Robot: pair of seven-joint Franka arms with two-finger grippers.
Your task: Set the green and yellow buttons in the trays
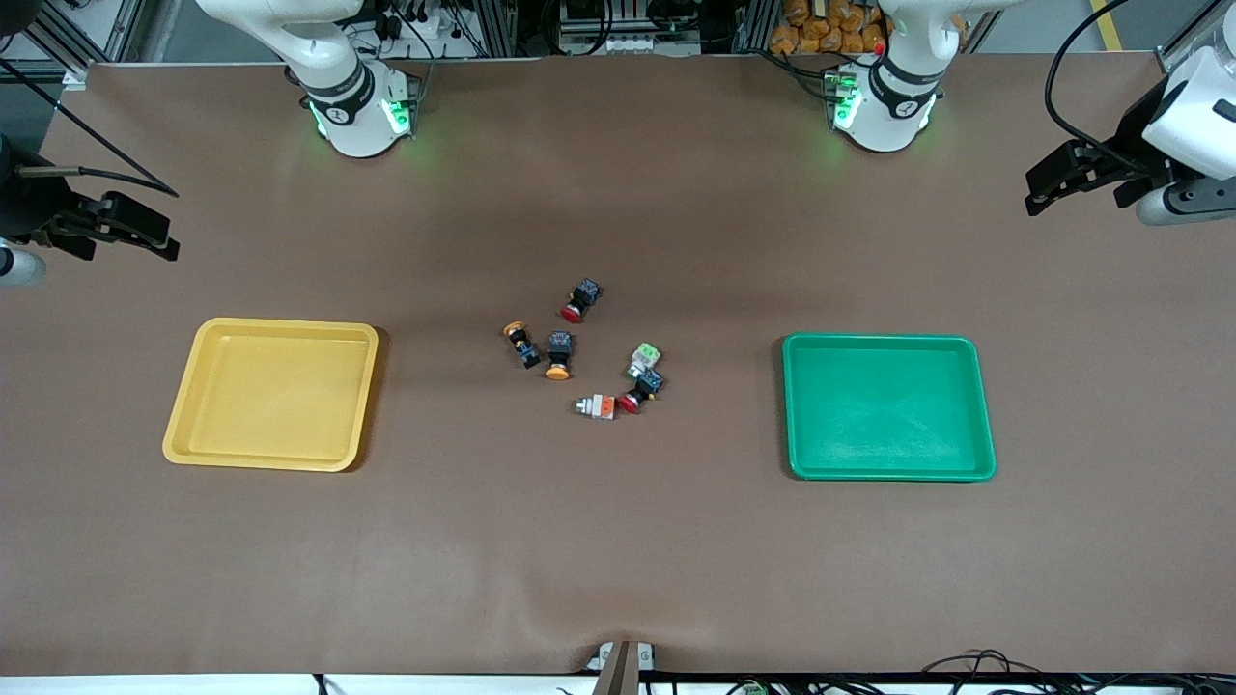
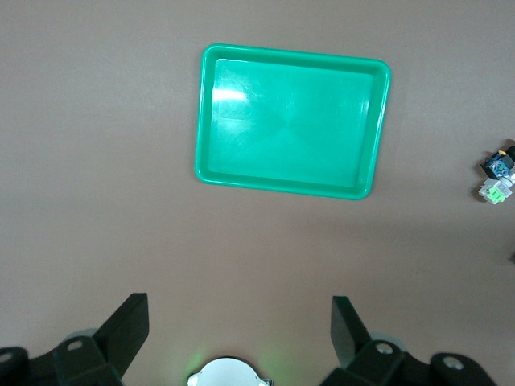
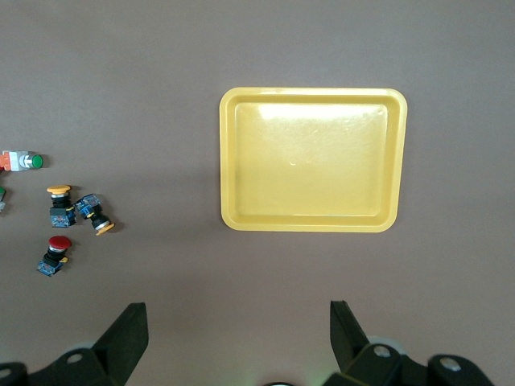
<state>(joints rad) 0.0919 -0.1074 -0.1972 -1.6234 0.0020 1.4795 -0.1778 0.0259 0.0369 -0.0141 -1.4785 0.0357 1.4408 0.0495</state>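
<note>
Two yellow-capped buttons point(image 1: 522, 344) point(image 1: 558, 355) lie side by side mid-table, also in the right wrist view point(image 3: 60, 205) point(image 3: 96, 215). A pale green-capped button point(image 1: 644, 360) on a white-grey body lies toward the left arm's end of the cluster, also in the left wrist view point(image 2: 492, 191). The yellow tray point(image 1: 270, 394) point(image 3: 310, 161) sits toward the right arm's end, the green tray point(image 1: 888, 405) point(image 2: 294, 121) toward the left arm's end. Both trays hold nothing. My left gripper point(image 1: 1048, 191) point(image 2: 240, 310) and right gripper point(image 1: 145, 232) point(image 3: 239, 318) hang open and empty over the table's ends.
Two red-capped switches point(image 1: 577, 301) point(image 1: 640, 391) lie in the same cluster. A switch with a white and orange body point(image 1: 595, 406) lies nearest the front camera; the right wrist view shows a dark green cap on it point(image 3: 20, 162). The arms' bases stand along the table's edge farthest from the front camera.
</note>
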